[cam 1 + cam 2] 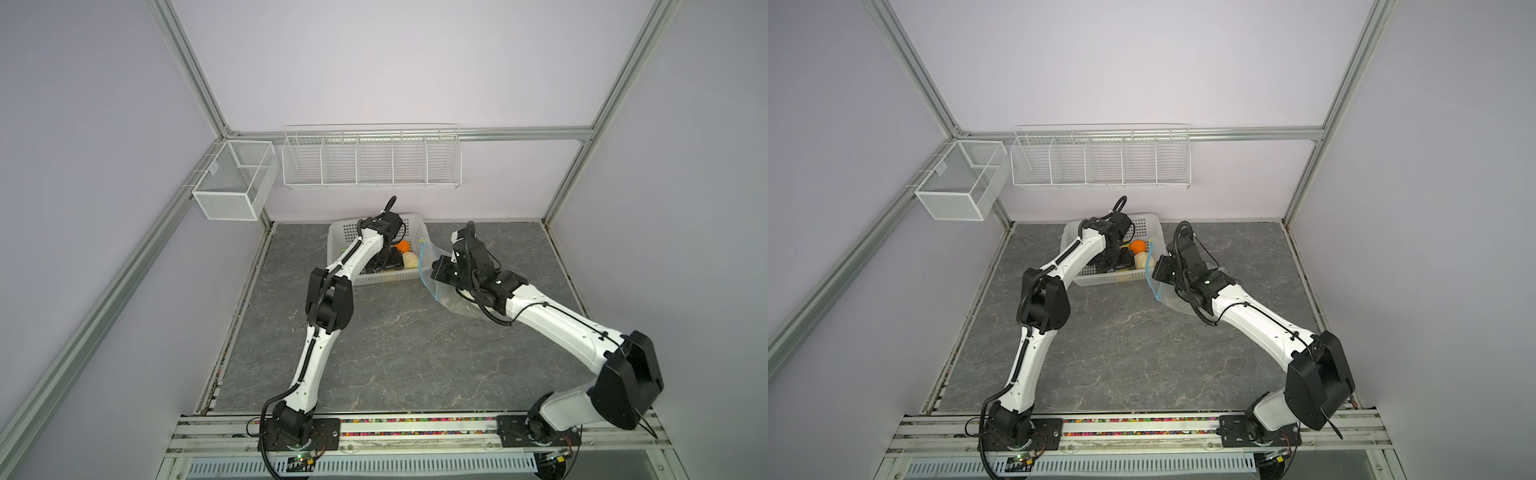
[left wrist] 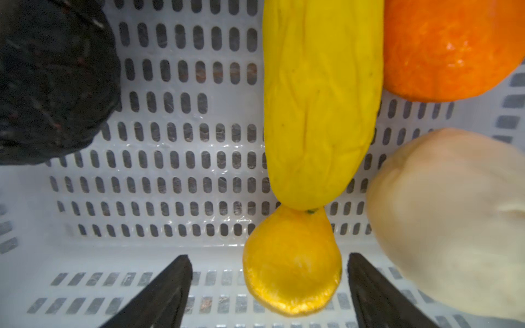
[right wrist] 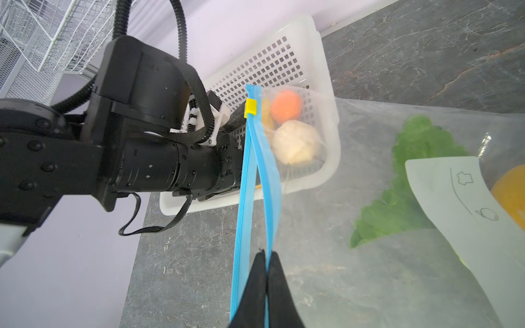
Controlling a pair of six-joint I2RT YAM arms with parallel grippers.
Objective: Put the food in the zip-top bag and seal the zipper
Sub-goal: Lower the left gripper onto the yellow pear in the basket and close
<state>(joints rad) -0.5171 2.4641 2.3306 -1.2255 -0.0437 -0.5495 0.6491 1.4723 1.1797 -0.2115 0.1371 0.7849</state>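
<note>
Meanwhile, the left gripper point(image 2: 267, 257) stood spread wide inside the white basket point(image 1: 413, 226), 1 small yellow fruit point(image 2: 292, 272) between its jaws; the right gripper point(image 3: 265, 255) pinched the blue zipper point(image 3: 257, 170); the zip-top bag point(image 1: 453, 297), holding a green leaf point(image 3: 412, 184), lay at the basket's 4 o'clock.

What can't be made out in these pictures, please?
- Top views: the left arm hides most food in the white basket.
- Left wrist view: black piece cut off by the edge; beige piece blurred.
- Right wrist view: white label and edge partly hide the orange piece in the zip-top bag.
</note>
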